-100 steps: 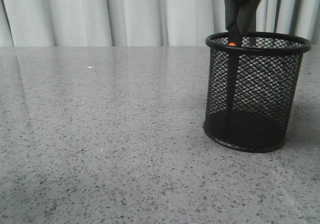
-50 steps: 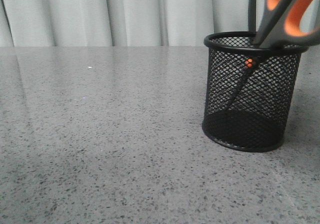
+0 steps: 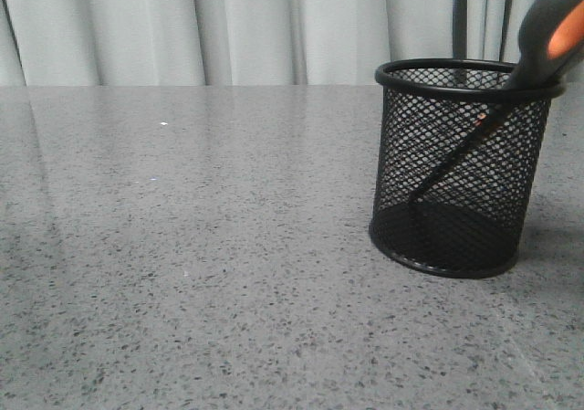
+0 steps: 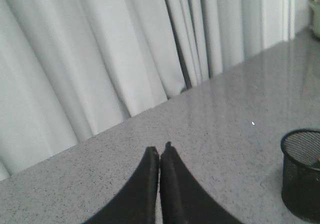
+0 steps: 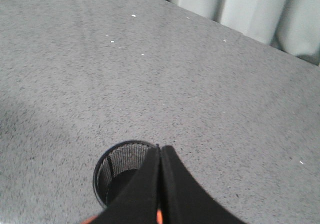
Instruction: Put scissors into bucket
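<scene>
The bucket (image 3: 401,154), a black wire-mesh cup, stands on the grey table at the right of the front view. The scissors (image 3: 549,34) stand inside it, blades down and leaning right. Their grey and orange handle rests on the right rim and sticks out above it. My right gripper (image 5: 160,147) is shut, well above the bucket (image 5: 112,166). A sliver of orange handle (image 5: 89,219) shows beside the fingers, apart from them. My left gripper (image 4: 160,147) is shut and empty over bare table. The bucket (image 4: 301,171) shows far off in the left wrist view. Neither gripper shows in the front view.
The grey speckled table (image 3: 201,246) runs back to pale curtains (image 3: 246,26). Nothing else stands on it in view.
The scissors went from upright at the bucket's left side, under a dark shape at the top edge, to leaning right on the rim. That shape has left the front view. The bucket stayed put.
</scene>
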Robot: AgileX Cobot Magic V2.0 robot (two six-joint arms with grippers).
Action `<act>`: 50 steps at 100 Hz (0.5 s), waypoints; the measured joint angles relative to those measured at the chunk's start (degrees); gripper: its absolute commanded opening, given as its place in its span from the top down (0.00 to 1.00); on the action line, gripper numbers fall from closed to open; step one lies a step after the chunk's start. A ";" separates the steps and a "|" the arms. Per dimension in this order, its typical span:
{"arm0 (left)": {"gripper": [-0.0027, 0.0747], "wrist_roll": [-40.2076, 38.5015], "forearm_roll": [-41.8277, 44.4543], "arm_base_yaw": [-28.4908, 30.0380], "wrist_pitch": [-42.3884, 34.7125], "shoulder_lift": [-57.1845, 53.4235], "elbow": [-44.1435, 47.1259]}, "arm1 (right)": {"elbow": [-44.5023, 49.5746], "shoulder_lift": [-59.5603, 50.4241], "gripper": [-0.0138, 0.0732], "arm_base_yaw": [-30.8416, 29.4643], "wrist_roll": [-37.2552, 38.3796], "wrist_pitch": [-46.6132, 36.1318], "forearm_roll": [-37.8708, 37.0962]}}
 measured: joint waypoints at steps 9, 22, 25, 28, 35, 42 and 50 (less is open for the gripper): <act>0.99 -0.51 -3.29 0.00 -10.78 -2.00 7.60 | 11.67 -9.73 0.91 0.05 -0.09 -8.05 -0.67; 0.99 -0.88 -7.28 0.00 -19.97 -3.00 16.10 | 26.94 -22.95 0.91 0.05 -0.09 -16.23 -2.43; 0.99 -0.88 -7.94 0.00 -20.82 -3.00 17.38 | 29.44 -26.03 0.91 0.05 -0.09 -17.40 -2.59; 0.99 -0.88 -8.54 0.00 -21.42 -3.00 18.50 | 32.18 -28.32 0.91 0.05 -0.09 -18.67 -2.59; 0.99 -0.88 -10.25 0.00 -21.99 -3.07 20.59 | 36.35 -33.33 0.91 0.05 -0.09 -20.46 -3.04; 0.99 -0.88 -11.67 0.00 -22.19 -3.07 21.54 | 38.95 -37.37 0.91 0.05 -0.09 -21.66 -4.09; 0.99 -0.88 -12.32 0.00 -22.53 -3.07 21.79 | 40.09 -40.40 0.91 0.05 -0.09 -22.21 -6.22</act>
